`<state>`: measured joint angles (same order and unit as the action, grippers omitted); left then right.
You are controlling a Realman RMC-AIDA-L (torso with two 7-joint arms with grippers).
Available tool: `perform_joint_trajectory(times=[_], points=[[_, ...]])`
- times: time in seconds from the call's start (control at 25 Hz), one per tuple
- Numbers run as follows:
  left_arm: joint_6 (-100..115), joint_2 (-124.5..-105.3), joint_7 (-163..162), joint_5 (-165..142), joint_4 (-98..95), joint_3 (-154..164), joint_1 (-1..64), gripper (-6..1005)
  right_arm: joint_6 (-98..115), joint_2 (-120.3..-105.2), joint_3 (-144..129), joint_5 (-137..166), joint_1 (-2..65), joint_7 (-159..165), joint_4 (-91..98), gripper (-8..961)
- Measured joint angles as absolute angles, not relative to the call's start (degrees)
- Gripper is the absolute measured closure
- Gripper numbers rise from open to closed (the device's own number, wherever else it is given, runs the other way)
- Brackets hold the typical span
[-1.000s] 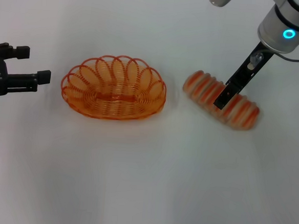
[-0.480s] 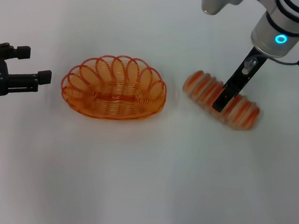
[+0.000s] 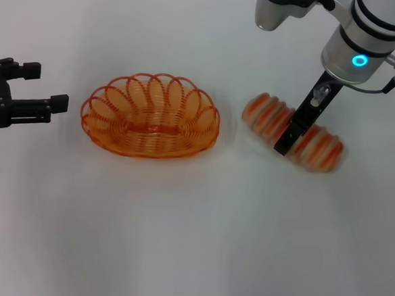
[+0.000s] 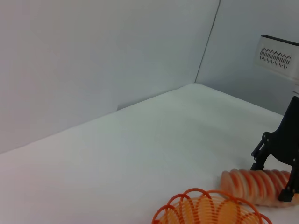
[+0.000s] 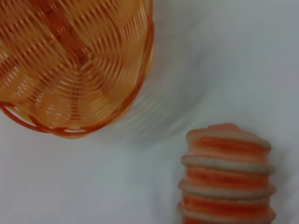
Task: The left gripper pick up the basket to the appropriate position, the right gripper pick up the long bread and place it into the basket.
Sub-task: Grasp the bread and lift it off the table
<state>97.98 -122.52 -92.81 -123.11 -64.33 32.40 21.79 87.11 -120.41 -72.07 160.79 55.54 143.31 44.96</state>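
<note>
The orange wire basket [image 3: 151, 118] stands left of centre in the head view, and its rim [image 4: 210, 210] shows in the left wrist view. My left gripper [image 3: 53, 85] hovers open to the basket's left, apart from it. To the right of the basket, the striped long bread [image 3: 267, 115] lies on the table. My right gripper [image 3: 284, 142] reaches down over the bread's middle. In the left wrist view its black fingers [image 4: 261, 149] straddle the loaf [image 4: 247, 184], one on each side. The right wrist view shows one end of the bread [image 5: 227, 179] beside the basket [image 5: 70, 65].
The white table [image 3: 191, 236] spreads around both objects. A wall and a corner seam [image 4: 208, 42] rise behind it, with a white device [image 4: 279, 57] at the far right of the left wrist view.
The right arm has shifted left and its fingers have sunk lower across the bread. The bread, basket and left gripper stay where they were.
</note>
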Motion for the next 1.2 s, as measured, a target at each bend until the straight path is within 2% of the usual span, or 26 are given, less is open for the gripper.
perform_joint_trajectory(times=[0.8,1.04,1.2], points=[[97.9,-122.52,-92.8,-123.3,-64.0,32.3,21.8,122,85.5,-120.15,-73.4,162.6,55.3,145.8,44.8,118],[97.9,-122.52,-92.8,-123.1,-64.0,32.1,21.8,122,85.2,-120.05,-73.2,162.7,54.9,145.8,45.6,252],[98.0,-122.52,-92.8,-122.9,-64.0,31.9,21.8,122,85.9,-119.87,-72.8,162.7,54.7,145.3,47.3,290]])
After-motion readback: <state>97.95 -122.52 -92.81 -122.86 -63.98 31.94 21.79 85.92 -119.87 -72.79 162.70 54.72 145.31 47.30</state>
